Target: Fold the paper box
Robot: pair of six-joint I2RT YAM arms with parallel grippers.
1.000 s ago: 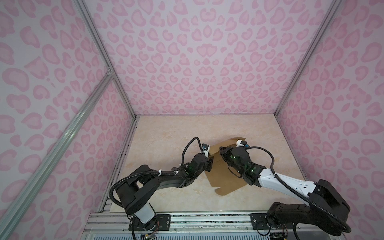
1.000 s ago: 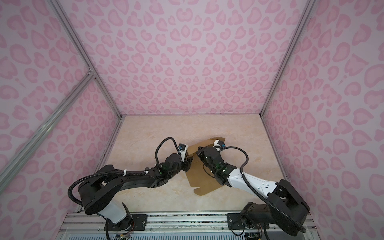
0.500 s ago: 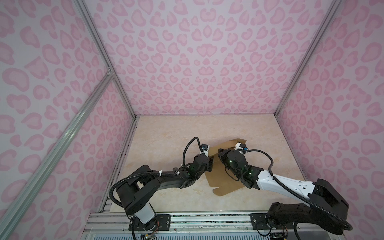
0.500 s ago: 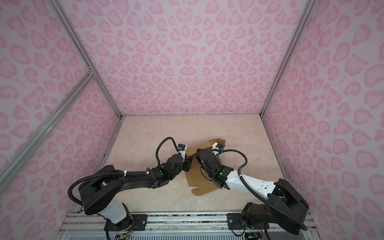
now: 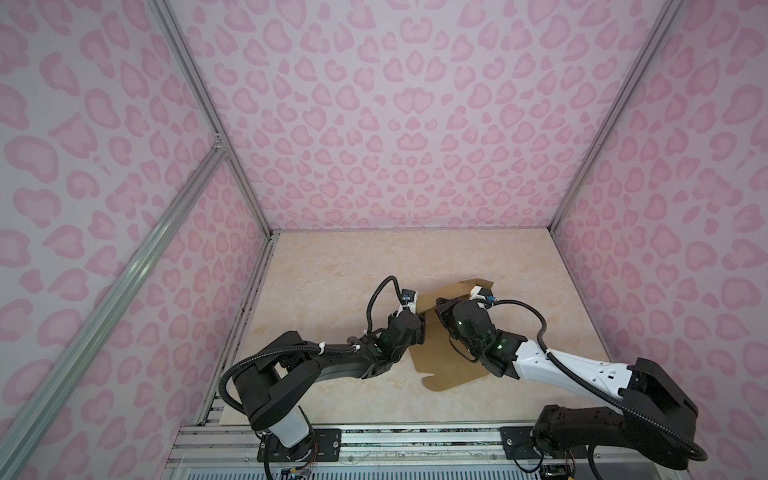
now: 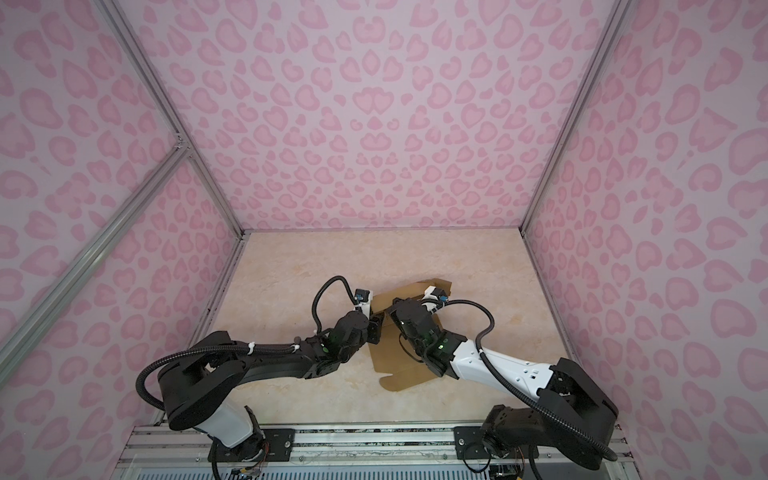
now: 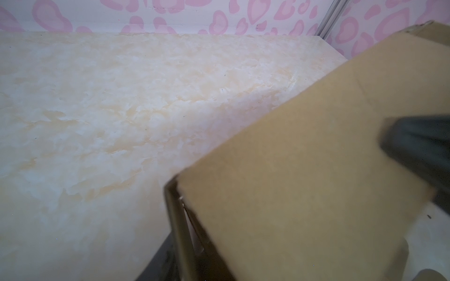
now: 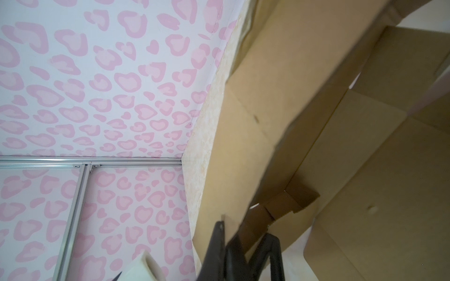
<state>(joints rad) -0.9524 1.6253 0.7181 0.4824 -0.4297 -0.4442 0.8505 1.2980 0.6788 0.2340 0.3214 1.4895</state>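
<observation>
Pink leopard-print walls enclose a marbled table (image 5: pixel 353 266). On it, right of centre, lies the partly folded paper box (image 5: pixel 442 365). The right gripper (image 8: pixel 243 233) pinches a raised flap; the left gripper (image 5: pixel 422 329) straddles another panel, grip unclear.

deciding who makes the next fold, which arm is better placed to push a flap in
Left, probably. The right pincer is shut on a wall of the paper box, steadying it. The left pincer sits against a side panel at the box's left edge.
</observation>
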